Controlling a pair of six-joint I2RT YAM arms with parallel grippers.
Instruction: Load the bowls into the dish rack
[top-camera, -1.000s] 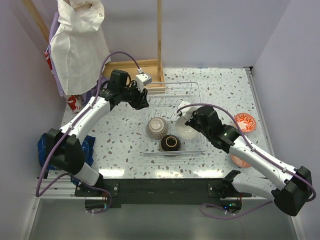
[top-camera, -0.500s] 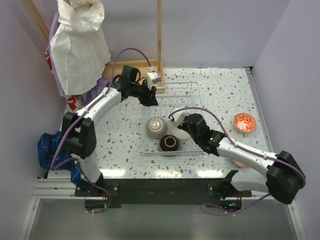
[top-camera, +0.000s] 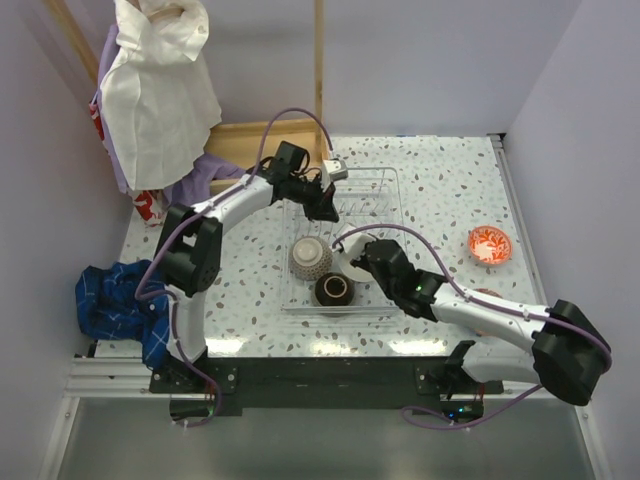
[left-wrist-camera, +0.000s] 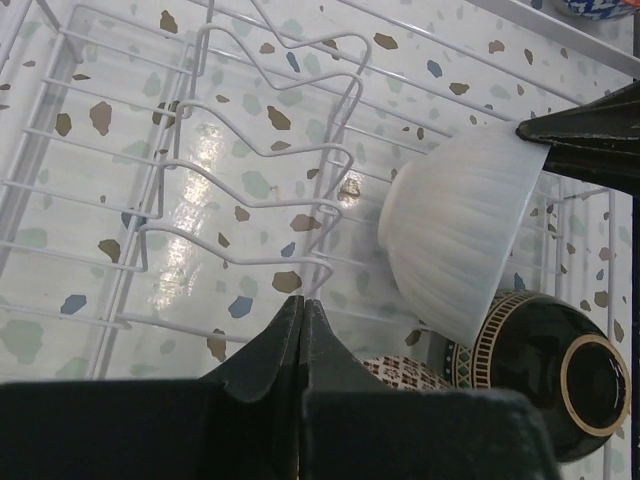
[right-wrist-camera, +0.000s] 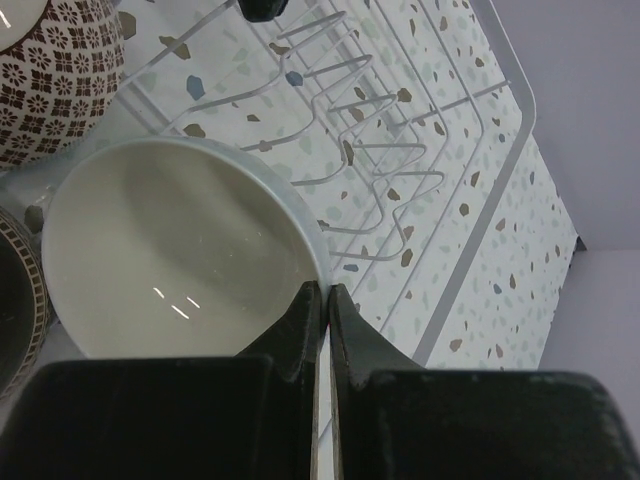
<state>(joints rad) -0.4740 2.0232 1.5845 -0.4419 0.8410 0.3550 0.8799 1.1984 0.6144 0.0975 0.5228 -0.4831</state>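
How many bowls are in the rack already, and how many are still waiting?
Two look done: the patterned bowl and the dark bowl sit in the dish rack. In hand: the right gripper pinches the rim of the white bowl, lowering it into the rack beside them. The left gripper is shut and empty. Left: the orange bowl on the table, and maybe another mostly hidden under the right arm.

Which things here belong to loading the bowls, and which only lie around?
For the job: dish rack, white bowl, patterned bowl, dark bowl, red bowl.
Lying about: blue cloth, white cloth, wooden frame.
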